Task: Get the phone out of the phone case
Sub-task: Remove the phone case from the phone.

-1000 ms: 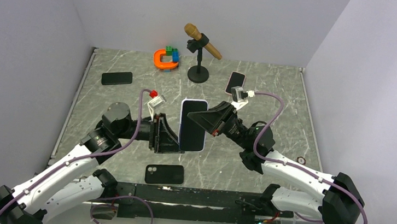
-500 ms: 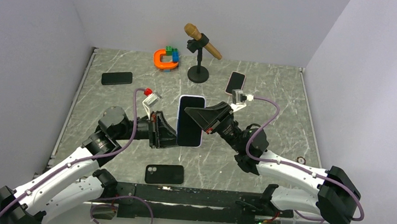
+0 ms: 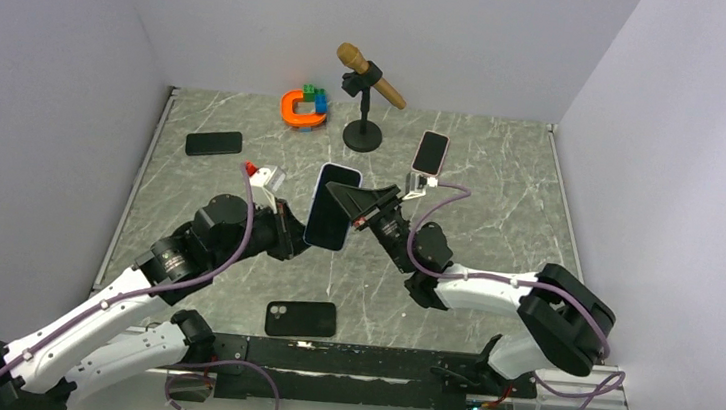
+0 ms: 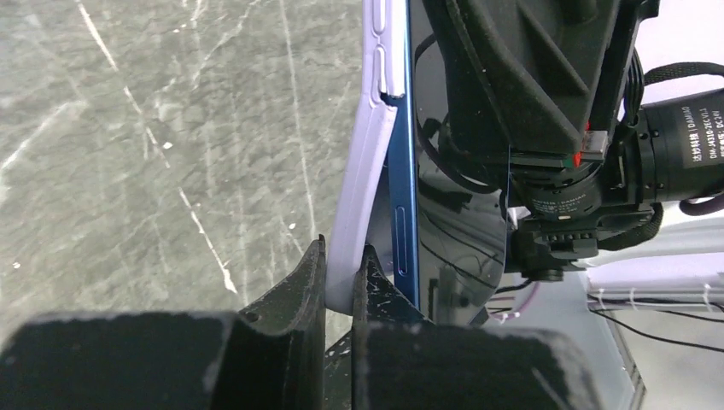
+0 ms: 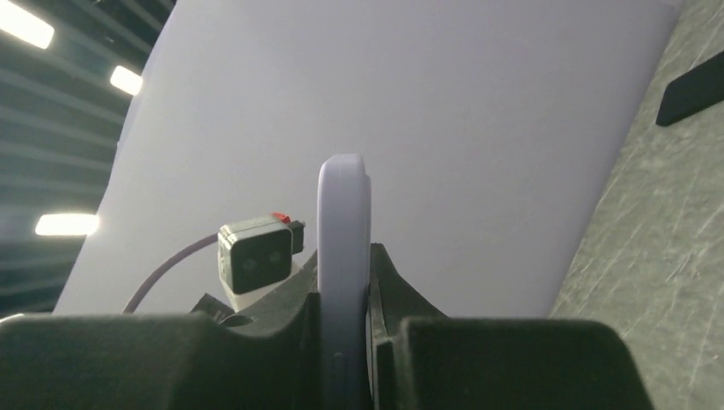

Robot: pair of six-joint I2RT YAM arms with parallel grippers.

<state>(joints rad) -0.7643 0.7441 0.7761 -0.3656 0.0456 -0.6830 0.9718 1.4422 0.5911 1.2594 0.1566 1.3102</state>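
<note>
Near black microphone stand [image 3: 365,115] | my left end effector [image 4: 341,252] pinches lilac phone case [image 4: 363,171], right end effector [image 5: 344,256] clamps blue-edged phone [image 4: 401,171] | peeling; next, likely: pull apart.

Soft, even light lay over the table [image 3: 502,178] from above — barely a shadow under my arms [image 3: 114,297]. Up close my own fingers [image 4: 277,337] showed dark and blurred in both wrist views, and strip lights [image 5: 126,79] glared white at the right wrist view's left edge.
</note>
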